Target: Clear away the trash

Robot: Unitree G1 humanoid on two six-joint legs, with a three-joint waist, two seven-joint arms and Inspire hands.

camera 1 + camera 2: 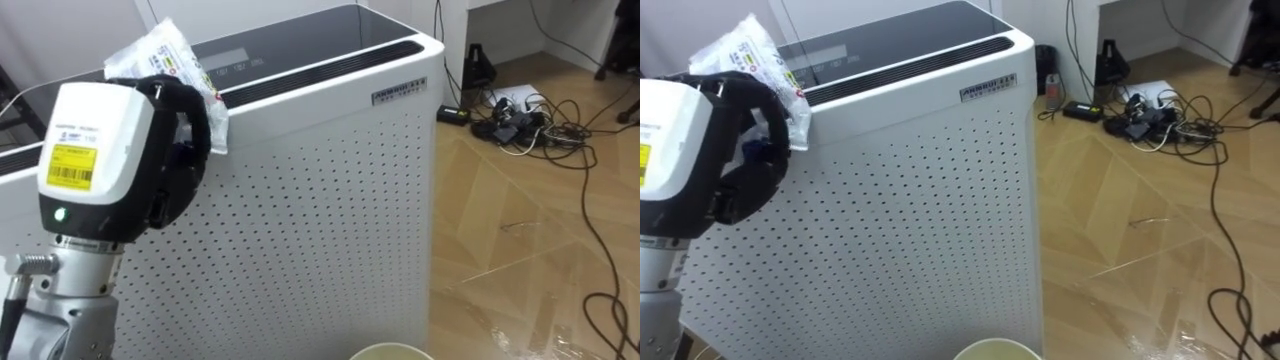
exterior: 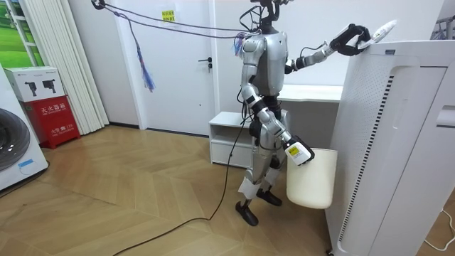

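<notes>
the left robot hand (image 1: 165, 140) is clenched around the crinkled plastic wrapper (image 1: 165, 50), which sticks up past its fingers, level with the top edge of the tall white appliance (image 1: 320, 200) just beyond it. so the pick itself looks made. the drop is left: the cream bin (image 2: 311, 178) hangs well below that robot hand, at the right robot hand (image 2: 297, 153), whose grip i cannot tell.

White perforated appliance (image 1: 330, 200), tangled floor cables (image 1: 520, 120)
</notes>
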